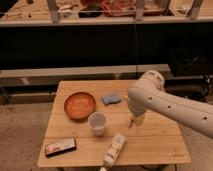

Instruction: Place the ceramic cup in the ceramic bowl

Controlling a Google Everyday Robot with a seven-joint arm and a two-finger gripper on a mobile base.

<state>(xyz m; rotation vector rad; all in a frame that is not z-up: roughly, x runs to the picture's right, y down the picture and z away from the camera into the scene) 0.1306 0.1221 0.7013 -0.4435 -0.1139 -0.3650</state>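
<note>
Gripper (135, 120) low over the table (160, 145), right of the cup (97, 122); whether it is apart or together cannot be told.
Near edge: 1 bottle (114, 149), 1 box (60, 146). Cup upright mid-table, bare wood between it and the gripper; bowl (80, 105) just behind-left; sponge (111, 99) beyond.

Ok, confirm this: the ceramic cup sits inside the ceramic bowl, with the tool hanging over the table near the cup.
Wrong. The camera view shows the ceramic cup standing on the table beside the ceramic bowl, not in it. The tool does hang over the table near the cup.
</note>
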